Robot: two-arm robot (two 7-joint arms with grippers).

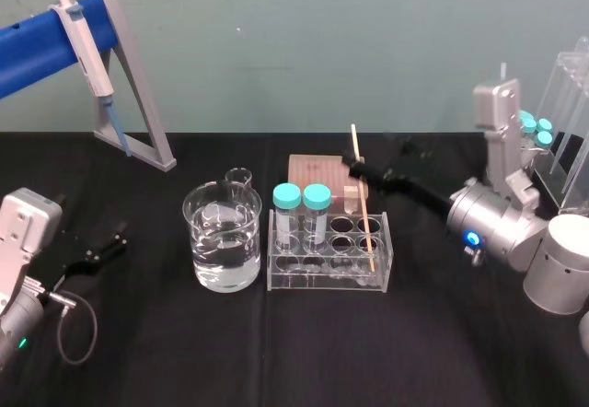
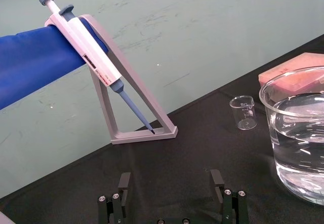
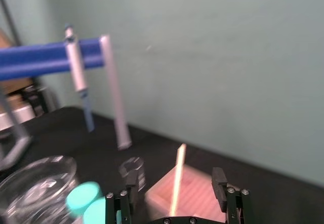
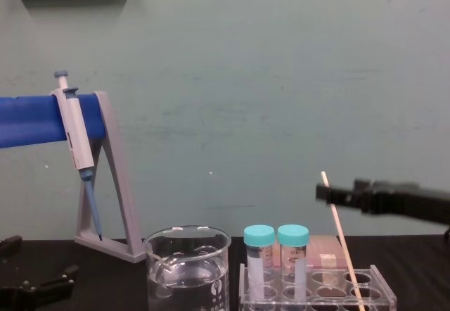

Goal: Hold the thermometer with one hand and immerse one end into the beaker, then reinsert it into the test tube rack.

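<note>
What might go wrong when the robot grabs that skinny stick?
The right gripper is open around the leaning thermometer near its top; closing off-centre might tip it or miss. Carrying it to the beaker, it could knock the teal-capped tubes standing between. The left gripper rests idle at the left.

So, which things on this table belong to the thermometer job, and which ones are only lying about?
For the job:
thermometer, standing in the test tube rack
beaker
right gripper, fingers open either side of the thermometer

Lying about:
pipette on its stand
two teal-capped tubes
small beaker
pink box
left gripper, parked at the left
</note>
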